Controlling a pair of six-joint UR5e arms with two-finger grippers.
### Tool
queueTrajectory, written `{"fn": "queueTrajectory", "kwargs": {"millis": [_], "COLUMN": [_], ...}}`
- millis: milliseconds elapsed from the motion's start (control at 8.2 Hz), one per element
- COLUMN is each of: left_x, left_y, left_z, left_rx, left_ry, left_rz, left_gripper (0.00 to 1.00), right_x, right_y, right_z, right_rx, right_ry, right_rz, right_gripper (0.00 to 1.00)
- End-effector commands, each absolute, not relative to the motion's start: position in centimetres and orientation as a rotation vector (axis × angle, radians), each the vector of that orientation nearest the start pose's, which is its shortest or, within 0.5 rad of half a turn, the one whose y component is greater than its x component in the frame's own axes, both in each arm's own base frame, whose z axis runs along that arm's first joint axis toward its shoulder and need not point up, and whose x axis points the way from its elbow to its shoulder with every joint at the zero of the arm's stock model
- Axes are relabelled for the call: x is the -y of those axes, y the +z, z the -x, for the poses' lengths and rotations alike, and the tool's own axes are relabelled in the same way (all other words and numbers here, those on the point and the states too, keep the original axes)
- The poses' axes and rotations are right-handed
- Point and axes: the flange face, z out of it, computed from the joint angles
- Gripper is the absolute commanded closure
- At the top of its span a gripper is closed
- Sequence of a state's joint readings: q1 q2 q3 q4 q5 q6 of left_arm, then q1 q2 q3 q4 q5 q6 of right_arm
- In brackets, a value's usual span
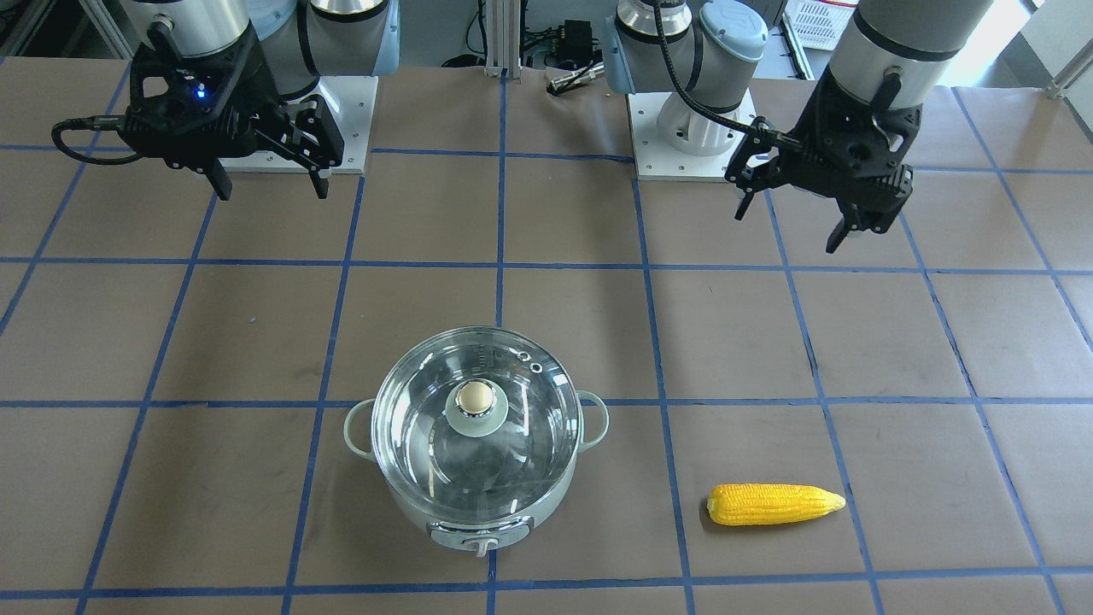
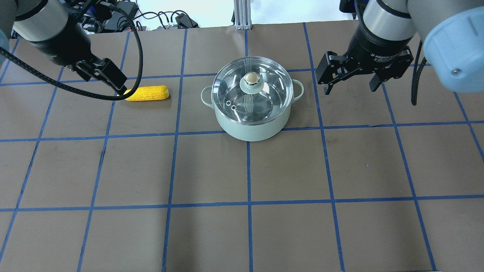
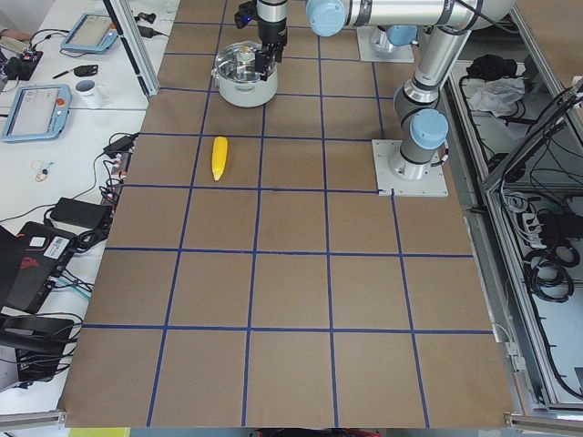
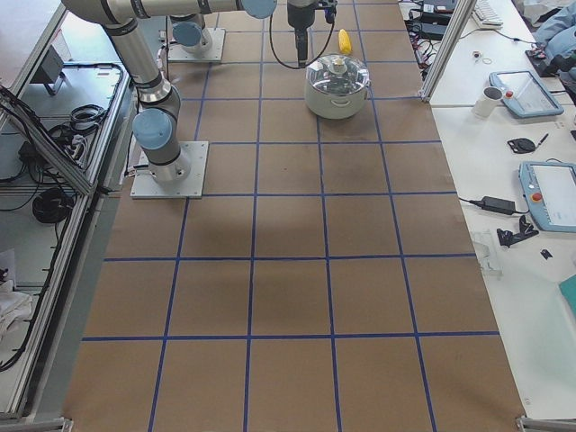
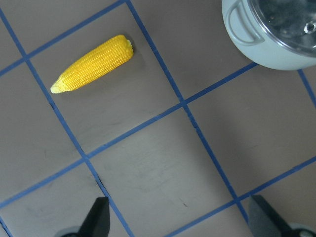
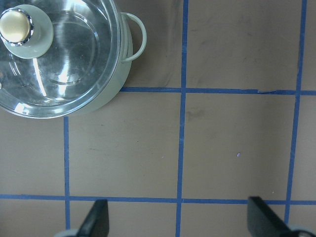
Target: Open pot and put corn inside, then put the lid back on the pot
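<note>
**Opening state, overhead view as clock face (robot at 6 o'clock).** Nearest the robot, the brown paper-covered surface is crossed by blue tape lines that form a grid.

Farther out, toward 12 o'clock, stands the pot. Its glass lid is seated on the rim, and the lid's knob is upright at the centre. The corn lies flat on the surface at 9 o'clock of the pot, well apart from it, with its blunt end towards the pot.

The left end effector hangs above the surface on the corn's side. Its jaws are spread wide and hold nothing. The right end effector hangs at about 3 o'clock of the pot, likewise spread wide and empty. Neither touches any object.

**Step in hand.** Judged from this layout, no step is done: the pot is closed and the corn is outside it, so removing the lid comes first.

**Next move.** One end effector, probably the right since the corn lies on the other arm's side, needs to centre over the knob. It then descends with its jaws either side of the knob, closes on it, and lifts straight up so the lid clears the rim. The left end effector can then align with the corn's long axis and grip across its middle.
</note>
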State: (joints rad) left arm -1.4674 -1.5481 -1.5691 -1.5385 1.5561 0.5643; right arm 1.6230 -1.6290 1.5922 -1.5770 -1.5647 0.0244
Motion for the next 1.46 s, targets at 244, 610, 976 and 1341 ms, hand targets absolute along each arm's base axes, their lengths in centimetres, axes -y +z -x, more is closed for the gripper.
{"fn": "queueTrajectory", "kwargs": {"millis": [244, 610, 976, 1341], "left_x": [58.0, 61.3, 63.8, 65.5], "left_y": [44.1, 38.4, 34.6, 31.4], "left_z": [3.5, 0.6, 0.1, -0.3], "left_rx": [-2.723, -2.628, -2.543, -2.494], "left_ry": [-0.192, -0.126, -0.151, -0.158], "left_rz": [-1.351, -1.569, -1.677, -1.734], "left_gripper": [0.00, 0.00, 0.00, 0.00], "right_x": [50.2, 55.0, 58.3, 58.6], "right_y": [49.9, 49.8, 43.9, 38.5], "right_z": [-16.5, -18.8, -26.4, -33.1], "right_rx": [-3.129, -3.117, -3.078, -3.052], "right_ry": [-0.157, -0.187, -0.286, -0.287], "right_rz": [0.039, 0.008, -0.103, -0.135], "right_gripper": [0.00, 0.00, 0.00, 0.00]}}
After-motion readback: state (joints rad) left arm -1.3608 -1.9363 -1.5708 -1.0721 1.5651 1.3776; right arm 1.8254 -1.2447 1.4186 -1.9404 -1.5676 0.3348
